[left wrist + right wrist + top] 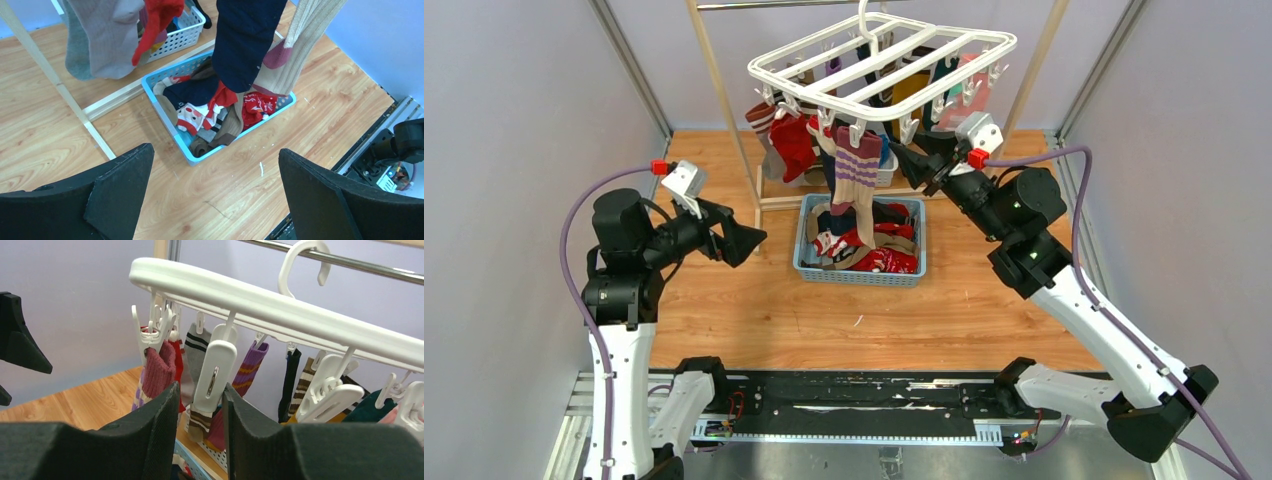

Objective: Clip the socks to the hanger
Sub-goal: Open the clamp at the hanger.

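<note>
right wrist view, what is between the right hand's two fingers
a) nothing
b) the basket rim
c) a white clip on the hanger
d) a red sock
c: a white clip hanging from the hanger stands in the gap of the right hand.

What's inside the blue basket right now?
The basket holds a heap: red socks, a navy sock, a Santa-patterned sock, brown socks. Hanging socks cover its far side; anything under the heap is hidden.
</note>
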Controlling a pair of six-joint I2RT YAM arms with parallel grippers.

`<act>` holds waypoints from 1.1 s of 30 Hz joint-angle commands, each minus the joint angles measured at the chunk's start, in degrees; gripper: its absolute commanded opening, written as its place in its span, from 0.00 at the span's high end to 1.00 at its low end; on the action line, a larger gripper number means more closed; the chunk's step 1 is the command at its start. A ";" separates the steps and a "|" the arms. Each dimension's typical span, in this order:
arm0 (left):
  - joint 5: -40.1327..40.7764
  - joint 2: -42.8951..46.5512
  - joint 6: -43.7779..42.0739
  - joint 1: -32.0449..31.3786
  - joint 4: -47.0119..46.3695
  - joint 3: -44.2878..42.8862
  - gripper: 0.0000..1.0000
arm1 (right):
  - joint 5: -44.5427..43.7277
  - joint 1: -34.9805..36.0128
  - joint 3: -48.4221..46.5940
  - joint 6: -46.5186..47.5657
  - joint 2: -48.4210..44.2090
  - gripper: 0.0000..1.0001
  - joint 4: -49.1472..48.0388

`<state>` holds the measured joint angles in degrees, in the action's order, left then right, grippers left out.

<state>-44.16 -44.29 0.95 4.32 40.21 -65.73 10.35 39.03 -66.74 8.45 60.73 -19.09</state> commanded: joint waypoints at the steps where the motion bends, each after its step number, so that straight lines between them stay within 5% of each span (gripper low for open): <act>1: -1.29 0.90 -0.86 0.03 1.57 -1.07 0.00 | -0.62 1.12 -3.08 1.32 -0.04 0.65 -1.69; 4: -1.55 1.12 -0.88 0.08 1.77 -1.35 0.00 | -1.36 1.14 -3.73 1.80 0.17 0.68 -1.08; 13: -3.30 1.17 1.82 0.08 1.81 -3.69 0.00 | -2.31 2.53 -4.40 2.36 0.44 1.00 1.16; 33: -10.20 -9.20 23.02 -2.63 -3.86 -24.95 0.00 | -29.42 24.89 -7.59 13.41 13.67 1.00 -13.64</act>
<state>-52.38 -51.83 19.18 3.68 37.87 -87.29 -12.19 60.77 -71.44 18.98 71.29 -26.81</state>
